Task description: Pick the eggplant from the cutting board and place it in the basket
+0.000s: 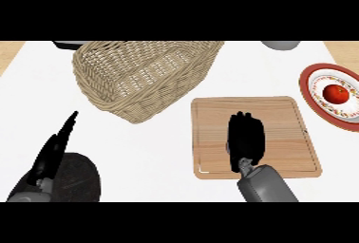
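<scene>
Resting low at the left, the left hand (56, 142) keeps straight fingers. The right hand (246, 140) lies over the cutting board (210, 118), hiding the eggplant; its finger state cannot be told. Beyond sits the basket (140, 71).

eggplant hidden under right hand (246, 137)

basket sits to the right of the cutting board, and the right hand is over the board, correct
Not quite. In the head view the basket sits up and to the left of the cutting board, not to its right. The right hand is over the board, as you say.
</scene>
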You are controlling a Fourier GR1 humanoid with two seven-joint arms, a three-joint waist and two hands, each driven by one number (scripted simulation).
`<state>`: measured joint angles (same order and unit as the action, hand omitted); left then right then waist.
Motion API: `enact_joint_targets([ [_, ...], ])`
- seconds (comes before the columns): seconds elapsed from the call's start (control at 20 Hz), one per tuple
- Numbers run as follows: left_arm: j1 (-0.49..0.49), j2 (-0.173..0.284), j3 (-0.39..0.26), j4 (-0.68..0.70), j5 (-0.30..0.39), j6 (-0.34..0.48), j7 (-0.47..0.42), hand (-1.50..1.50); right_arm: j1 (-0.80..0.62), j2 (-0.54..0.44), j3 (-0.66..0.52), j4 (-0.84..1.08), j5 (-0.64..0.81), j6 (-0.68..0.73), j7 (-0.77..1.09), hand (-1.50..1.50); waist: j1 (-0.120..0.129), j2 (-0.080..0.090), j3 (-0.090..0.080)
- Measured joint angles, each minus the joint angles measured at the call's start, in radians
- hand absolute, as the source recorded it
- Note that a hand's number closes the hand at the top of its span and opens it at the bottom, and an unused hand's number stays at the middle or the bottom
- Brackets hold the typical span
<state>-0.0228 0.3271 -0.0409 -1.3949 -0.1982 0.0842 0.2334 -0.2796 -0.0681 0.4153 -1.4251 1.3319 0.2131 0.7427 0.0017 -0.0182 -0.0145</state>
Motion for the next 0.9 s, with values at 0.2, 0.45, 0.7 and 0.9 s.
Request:
enact_joint_targets([
  [0.2,-0.015,-0.010,-0.008,-0.002,-0.011,0.007,-0.001,0.00,-0.100,-0.102,-0.063,0.034,-0.125,-0.019,-0.271,1.50,0.018,0.018,0.011],
  [0.45,-0.024,-0.012,-0.011,0.001,-0.016,0.003,0.002,0.00,-0.229,-0.223,-0.180,0.116,-0.275,-0.075,-0.600,1.50,0.025,0.026,0.017],
  [0.7,-0.019,-0.021,-0.009,0.007,-0.025,0.012,-0.003,0.00,-0.366,-0.283,-0.313,0.160,-0.398,-0.101,-0.778,1.50,0.018,0.022,0.018],
  [0.9,-0.020,-0.007,0.013,0.009,-0.012,-0.010,0.010,0.00,-0.451,-0.323,-0.394,0.148,-0.462,-0.092,-0.840,1.50,0.010,0.019,0.017],
])
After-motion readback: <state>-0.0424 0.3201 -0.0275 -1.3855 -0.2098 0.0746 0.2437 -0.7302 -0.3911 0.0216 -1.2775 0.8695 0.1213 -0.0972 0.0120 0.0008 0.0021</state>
